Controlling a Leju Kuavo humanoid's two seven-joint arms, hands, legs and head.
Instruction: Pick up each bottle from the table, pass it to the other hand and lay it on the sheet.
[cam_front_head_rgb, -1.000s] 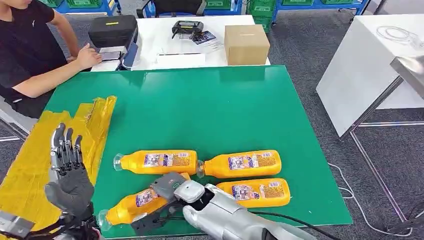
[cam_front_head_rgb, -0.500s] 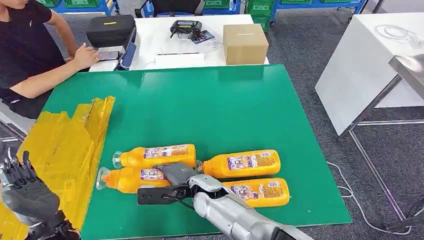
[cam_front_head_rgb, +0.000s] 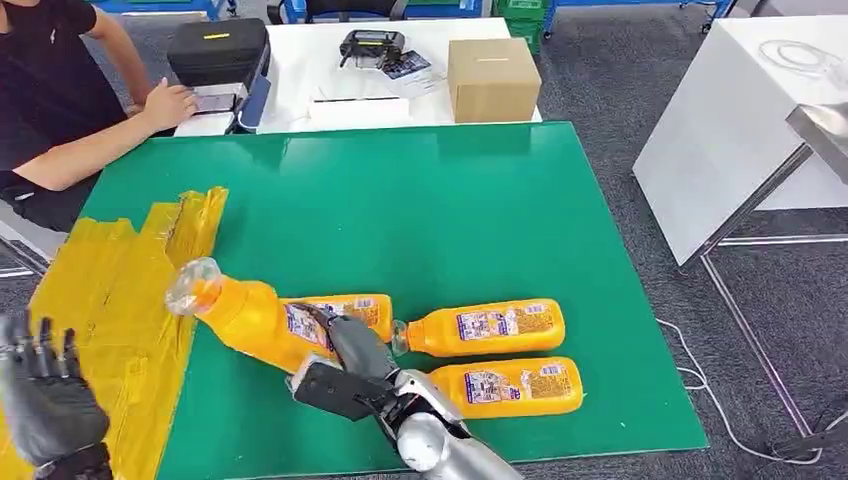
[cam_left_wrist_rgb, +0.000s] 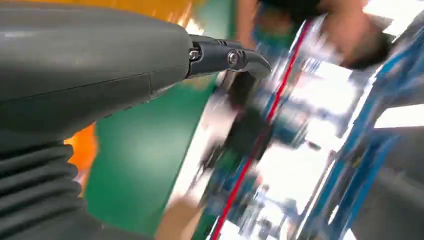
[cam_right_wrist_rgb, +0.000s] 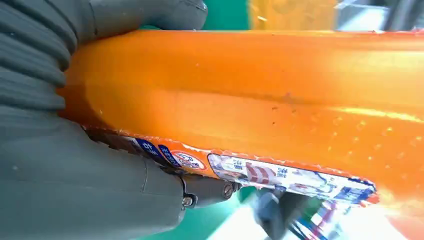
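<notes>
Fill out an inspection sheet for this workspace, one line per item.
Surface: green table, yellow sheet over its left edge.
Job's things: lifted bottle tilted, cap toward the sheet; three lying bottles, one behind the hand, two to its right.
Clutter: nothing seen on the green table.
Hands: right hand grips the lifted bottle; left hand open over the sheet.
Cables: one on the floor, a coil on the side table.
Surroundings: seated person, black case, cardboard box.

High head view; close wrist views
</notes>
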